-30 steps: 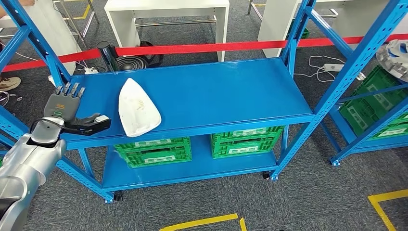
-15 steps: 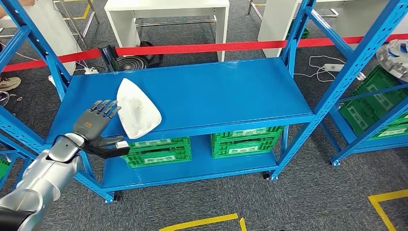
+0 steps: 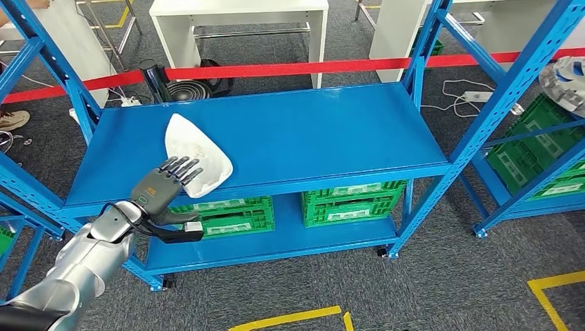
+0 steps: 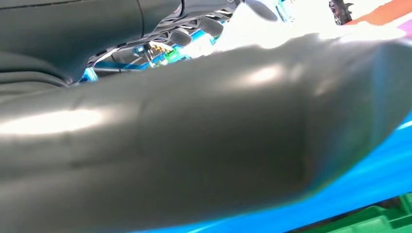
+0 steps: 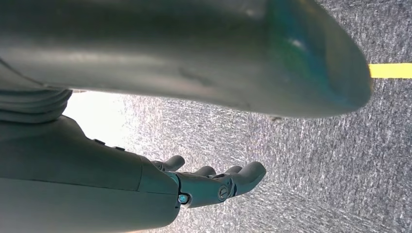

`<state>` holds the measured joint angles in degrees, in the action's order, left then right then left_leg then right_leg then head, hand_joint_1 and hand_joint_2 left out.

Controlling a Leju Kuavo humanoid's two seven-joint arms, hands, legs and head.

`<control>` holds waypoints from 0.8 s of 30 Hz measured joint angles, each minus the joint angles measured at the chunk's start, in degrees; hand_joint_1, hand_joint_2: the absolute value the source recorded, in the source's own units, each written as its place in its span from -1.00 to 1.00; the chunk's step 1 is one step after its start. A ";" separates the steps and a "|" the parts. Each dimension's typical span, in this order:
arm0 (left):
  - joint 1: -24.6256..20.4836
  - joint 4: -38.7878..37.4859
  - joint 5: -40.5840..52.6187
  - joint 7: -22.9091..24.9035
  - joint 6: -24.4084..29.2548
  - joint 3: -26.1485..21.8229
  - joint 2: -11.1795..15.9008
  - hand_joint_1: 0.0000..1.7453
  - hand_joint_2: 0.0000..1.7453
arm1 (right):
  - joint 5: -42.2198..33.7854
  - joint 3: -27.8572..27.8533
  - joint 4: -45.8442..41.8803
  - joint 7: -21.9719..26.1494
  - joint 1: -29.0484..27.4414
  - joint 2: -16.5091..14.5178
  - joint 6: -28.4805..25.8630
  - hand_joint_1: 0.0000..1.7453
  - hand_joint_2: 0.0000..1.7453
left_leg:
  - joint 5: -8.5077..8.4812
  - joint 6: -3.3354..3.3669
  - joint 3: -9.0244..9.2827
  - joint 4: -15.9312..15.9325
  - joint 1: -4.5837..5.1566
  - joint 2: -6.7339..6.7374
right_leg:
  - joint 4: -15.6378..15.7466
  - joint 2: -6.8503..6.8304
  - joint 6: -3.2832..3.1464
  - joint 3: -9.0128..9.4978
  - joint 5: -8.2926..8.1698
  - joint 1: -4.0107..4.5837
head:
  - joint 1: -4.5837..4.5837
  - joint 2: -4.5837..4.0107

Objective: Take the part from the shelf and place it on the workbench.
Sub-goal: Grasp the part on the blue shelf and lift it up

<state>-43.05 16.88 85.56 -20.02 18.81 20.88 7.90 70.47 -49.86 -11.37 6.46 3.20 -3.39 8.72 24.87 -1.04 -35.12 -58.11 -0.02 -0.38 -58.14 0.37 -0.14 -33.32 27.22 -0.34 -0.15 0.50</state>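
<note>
Left hand (image 3: pixel 164 193) at the front edge of the blue shelf (image 3: pixel 296 138), fingers spread over the near end of the white part (image 3: pixel 196 153), thumb below the edge, nothing gripped. Part lies flat on shelf's left half. Right hand (image 5: pixel 214 182) hangs over carpet, fingers loosely apart, empty.

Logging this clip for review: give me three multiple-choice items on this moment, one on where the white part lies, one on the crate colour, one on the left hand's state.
1. The white part lies on:
A. the blue shelf's top deck
B. the floor
C. a green crate

2. The crates under the deck are:
A. red
B. green
C. grey

3. The left hand is:
A. gripping a crate
B. lifting the part clear
C. fingers spread over the part's near edge

Key: 1 A, part rests on the blue shelf; 2 B, plainly green; 3 C, part not lifted off the deck.
</note>
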 joint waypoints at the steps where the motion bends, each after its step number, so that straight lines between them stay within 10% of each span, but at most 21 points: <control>1: 0.05 0.04 -0.23 -0.11 -0.16 -0.20 -0.21 -1.00 -1.00 | 0.00 -0.03 0.00 0.04 0.00 0.00 0.00 -1.00 -1.00 | 0.00 0.00 0.00 0.00 0.00 -0.01 | 0.00 0.00 0.00 0.00 0.00 0.00 | 0.00 0.00; 11: 0.19 0.08 -2.63 2.03 -1.89 -1.95 -1.76 -1.00 -1.00 | 0.42 -0.10 0.00 0.06 0.00 0.00 0.00 -1.00 -1.00 | 0.00 0.00 0.00 0.00 0.00 -0.01 | 0.00 0.00 0.00 0.01 0.00 0.00 | 0.00 0.00; 15: 0.14 0.09 -3.26 2.62 -2.28 -2.80 -2.34 -1.00 1.00 | 0.48 -0.17 0.00 0.05 0.00 0.00 0.00 -1.00 -1.00 | 0.00 0.00 0.00 0.00 0.00 -0.01 | 0.00 0.00 0.00 0.01 0.00 0.00 | 0.00 0.00; 24: -0.16 0.08 -2.58 5.08 -3.43 -3.29 -3.69 -1.00 1.00 | 0.55 -0.26 0.00 -0.15 -0.01 0.00 0.00 -1.00 -1.00 | 0.00 0.00 0.00 0.00 0.00 0.00 | 0.00 0.00 0.00 0.00 0.00 0.00 | 0.00 0.00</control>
<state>-43.21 16.96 82.99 -14.94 15.38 17.59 4.21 71.02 -50.12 -11.37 6.31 3.19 -3.39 8.72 24.87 -1.04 -35.12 -58.11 -0.02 -0.38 -58.14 0.37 -0.14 -33.32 27.22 -0.34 -0.15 0.50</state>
